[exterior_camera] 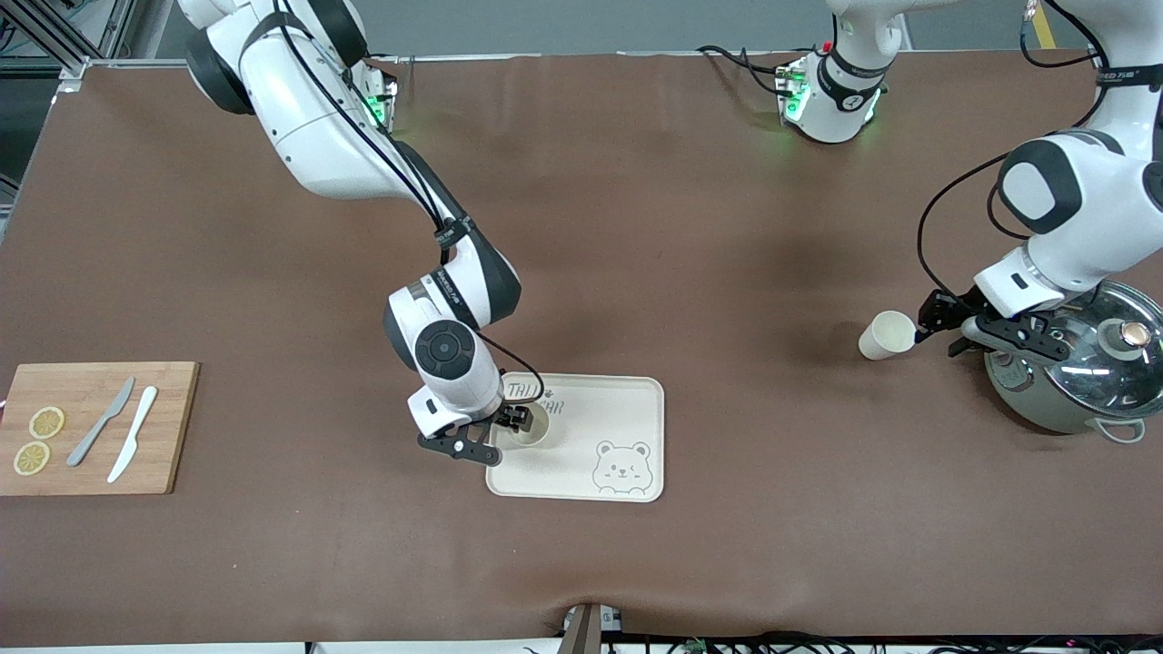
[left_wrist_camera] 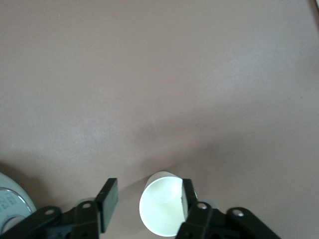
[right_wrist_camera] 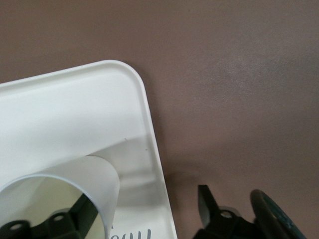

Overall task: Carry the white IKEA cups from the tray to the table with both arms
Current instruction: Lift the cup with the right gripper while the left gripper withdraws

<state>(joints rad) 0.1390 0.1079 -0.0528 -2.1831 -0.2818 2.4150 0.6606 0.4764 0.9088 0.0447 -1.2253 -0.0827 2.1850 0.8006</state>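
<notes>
Though plain, two cream-white cups (exterior_camera: 887,334)

I count two white cups: one (exterior_camera: 887,334) on the table near my left pincer (exterior_camera: 936,329), one (exterior_camera: 529,424) on the single bear tray (exterior_camera: 627,400) by my right pincer (exterior_camera: 505,434). One wooden board (exterior_camera: 173,400) carries two lemon slices (exterior_camera: 46,422) (exterior_camera: 32,458) and two knives (exterior_camera: 100,422) (exterior_camera: 133,434). One lidded grey pot (exterior_camera: 1072,372) stands on the tabletop (exterior_camera: 636,227).
</notes>
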